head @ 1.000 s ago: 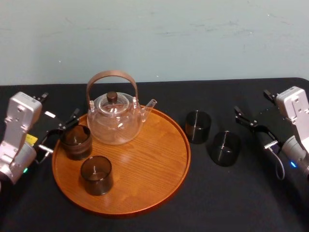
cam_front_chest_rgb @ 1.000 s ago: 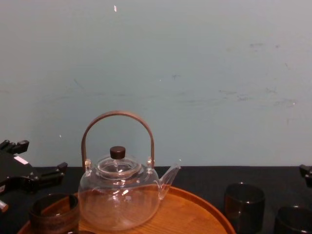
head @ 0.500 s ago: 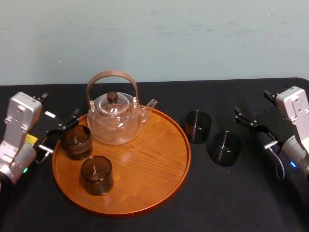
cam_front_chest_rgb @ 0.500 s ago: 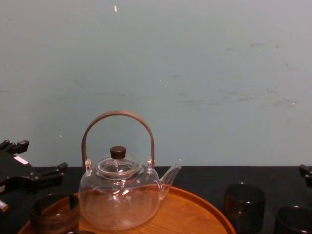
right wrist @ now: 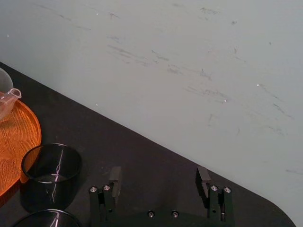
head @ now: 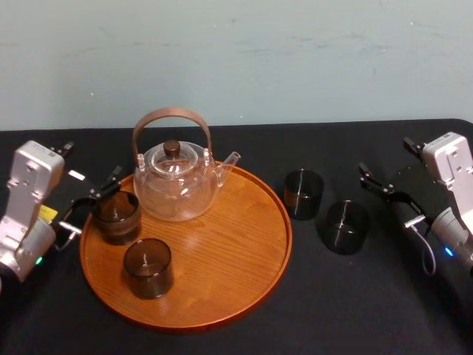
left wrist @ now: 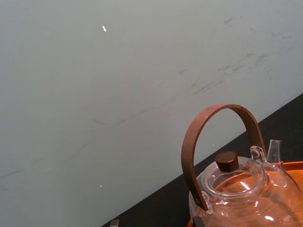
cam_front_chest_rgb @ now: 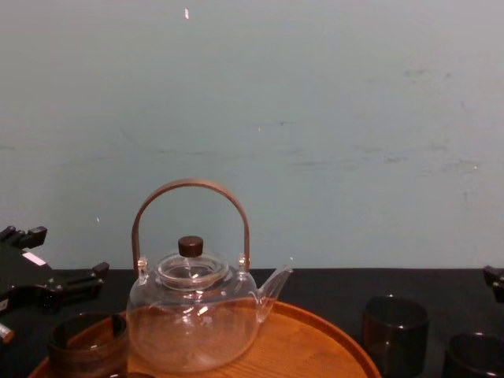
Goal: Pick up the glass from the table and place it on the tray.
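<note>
Two dark smoked glasses stand on the black table right of the tray, one nearer it (head: pixel 304 194) (right wrist: pixel 49 172) (cam_front_chest_rgb: pixel 394 331) and one farther right (head: pixel 344 226) (cam_front_chest_rgb: pixel 472 354). The round orange-brown wooden tray (head: pixel 222 296) (right wrist: pixel 14 142) carries a clear glass teapot (head: pixel 175 181) (left wrist: pixel 236 189) (cam_front_chest_rgb: pixel 193 315) and two more dark glasses (head: pixel 116 216) (head: pixel 148 268). My right gripper (head: pixel 386 157) (right wrist: pixel 158 182) is open with nothing in it, just right of the two glasses on the table. Open as well, my left gripper (head: pixel 90 160) (cam_front_chest_rgb: pixel 66 252) sits at the tray's left rim beside the rear tray glass.
The table (head: pixel 332 310) is covered in black cloth and ends at a pale blue-green wall (head: pixel 295 59) close behind. Bare tray surface lies to the right of and in front of the teapot.
</note>
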Controlling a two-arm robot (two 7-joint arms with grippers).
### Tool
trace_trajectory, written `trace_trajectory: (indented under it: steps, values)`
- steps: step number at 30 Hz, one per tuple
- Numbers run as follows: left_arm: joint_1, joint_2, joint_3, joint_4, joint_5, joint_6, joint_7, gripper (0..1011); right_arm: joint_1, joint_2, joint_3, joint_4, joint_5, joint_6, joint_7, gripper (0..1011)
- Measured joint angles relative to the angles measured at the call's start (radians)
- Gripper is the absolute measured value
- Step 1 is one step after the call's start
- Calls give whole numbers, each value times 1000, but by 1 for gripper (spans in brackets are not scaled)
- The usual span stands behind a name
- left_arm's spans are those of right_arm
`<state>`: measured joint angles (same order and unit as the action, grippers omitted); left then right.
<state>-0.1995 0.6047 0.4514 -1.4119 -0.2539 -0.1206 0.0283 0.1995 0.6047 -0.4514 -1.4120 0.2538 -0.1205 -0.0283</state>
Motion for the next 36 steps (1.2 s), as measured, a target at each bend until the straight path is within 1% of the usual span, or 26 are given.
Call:
trace_trajectory:
  steps: [8,13,16,19,20,22,25,26,29,31,36]
  values:
    - [0,0,0,0,0,0,0,1001,0,0,0,0,0,0,0,1002]
    - [0,0,0,0,0,0,0,1001,-5,0,17,0,23,-15,48,1002]
    - [0,0,0,0,0,0,0,1001,-28,14,33,-32,43,-21,87,1002]
    - [0,0,0,0,0,0,0,1001,-46,23,43,-59,55,-20,102,1002]
    - [0,0,0,0,0,0,0,1001,-61,28,51,-80,65,-18,112,1002]
    - [0,0,0,0,0,0,0,1001,-77,34,60,-101,79,-15,124,1002]
    - [0,0,0,0,0,0,0,1001,-121,49,79,-156,103,-7,144,1002]
    - [0,0,0,0,0,0,0,1001,-121,49,79,-156,103,-7,144,1002]
    - [0,0,0,0,0,0,0,1001,-165,61,94,-208,112,6,149,1002]
    - [0,0,0,0,0,0,0,1001,-189,65,103,-230,117,13,152,1002]
    - [0,0,0,0,0,0,0,1001,-230,72,115,-269,131,37,162,1002]
